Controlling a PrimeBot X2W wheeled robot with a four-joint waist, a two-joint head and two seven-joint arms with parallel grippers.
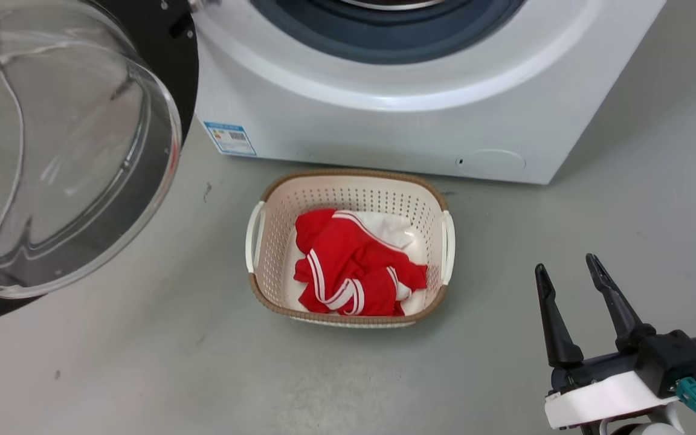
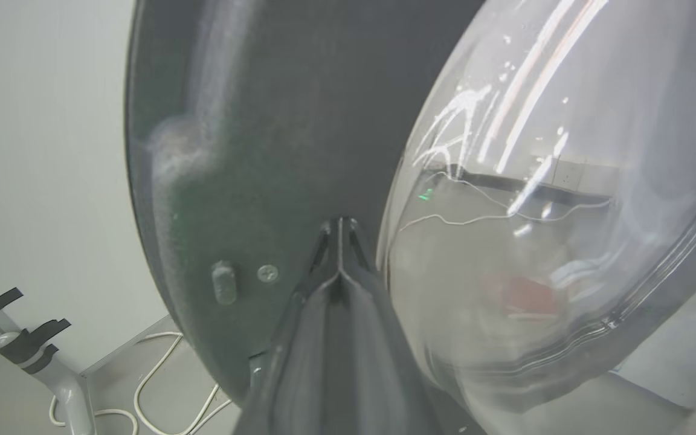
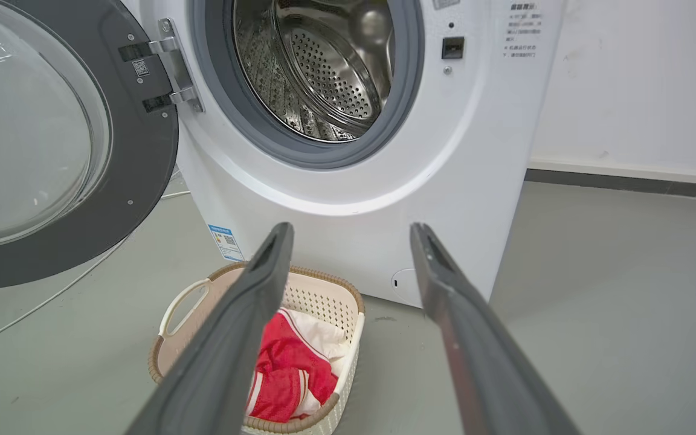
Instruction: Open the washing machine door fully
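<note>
Now, left tool (image 2: 339,226) closed, tips against washing machine door (image 2: 251,121) rim, right tool (image 1: 564,261) spread wide, empty

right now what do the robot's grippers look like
Right gripper: two long, tapering black fingers on a black body, a white plate beneath, and a teal connector at its side. Left gripper: the same dark, slim fingers, matte grey-black.
</note>
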